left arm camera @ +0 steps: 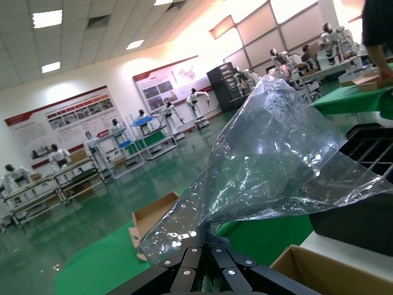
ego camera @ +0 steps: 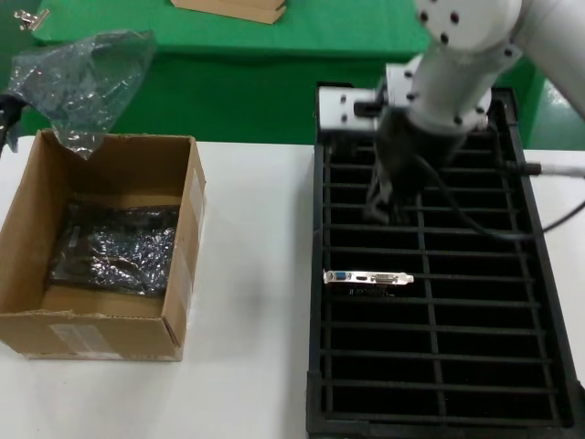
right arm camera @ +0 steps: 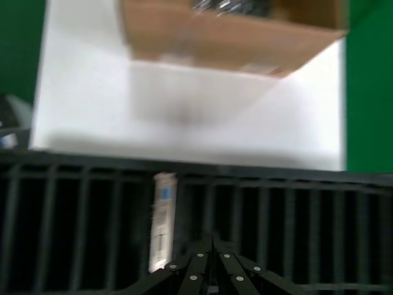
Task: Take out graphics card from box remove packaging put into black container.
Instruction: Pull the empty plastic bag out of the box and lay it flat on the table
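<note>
Closed jaws of the left gripper (left arm camera: 206, 251) pinch the packaging (ego camera: 80, 80) above the box (ego camera: 101, 325); right gripper (ego camera: 384, 208), jaws together, hovers over the black container (ego camera: 320, 366), graphics card (ego camera: 368, 278) slotted inside.

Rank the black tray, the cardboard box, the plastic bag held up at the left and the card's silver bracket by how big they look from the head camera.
1. black tray, by far the largest.
2. cardboard box.
3. plastic bag, though it is held higher, nearer the camera, so its true size is unsure.
4. silver bracket, the smallest.
</note>
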Robot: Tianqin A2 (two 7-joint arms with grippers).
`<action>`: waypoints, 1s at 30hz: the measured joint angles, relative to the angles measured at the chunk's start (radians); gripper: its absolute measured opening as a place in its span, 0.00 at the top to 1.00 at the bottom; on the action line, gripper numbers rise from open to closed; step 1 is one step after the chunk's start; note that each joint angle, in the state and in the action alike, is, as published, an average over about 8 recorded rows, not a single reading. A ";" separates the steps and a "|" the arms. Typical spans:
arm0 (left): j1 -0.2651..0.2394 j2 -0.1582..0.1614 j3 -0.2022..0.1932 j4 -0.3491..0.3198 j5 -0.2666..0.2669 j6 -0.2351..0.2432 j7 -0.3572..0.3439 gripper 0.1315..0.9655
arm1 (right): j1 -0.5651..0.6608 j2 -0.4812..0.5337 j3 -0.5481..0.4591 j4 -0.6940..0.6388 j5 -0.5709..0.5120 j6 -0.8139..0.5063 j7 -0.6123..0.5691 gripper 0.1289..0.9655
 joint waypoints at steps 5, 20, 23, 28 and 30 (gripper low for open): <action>-0.014 0.009 0.017 -0.005 0.017 0.010 -0.003 0.99 | 0.015 -0.019 0.100 -0.003 -0.064 0.039 0.012 0.98; -0.057 0.093 0.102 -0.036 0.095 0.007 -0.047 0.99 | -0.043 -0.018 0.347 0.138 -0.152 0.166 0.051 0.99; -0.069 0.144 0.128 -0.028 0.121 -0.019 -0.046 0.99 | -0.073 -0.002 0.381 0.173 -0.157 0.181 0.052 0.99; -0.086 0.235 0.162 -0.009 0.155 -0.080 -0.046 0.99 | -0.124 0.026 0.432 0.233 -0.161 0.190 0.057 0.99; -0.088 0.268 0.176 -0.003 0.169 -0.103 -0.046 0.99 | -0.140 0.035 0.448 0.253 -0.161 0.190 0.057 0.99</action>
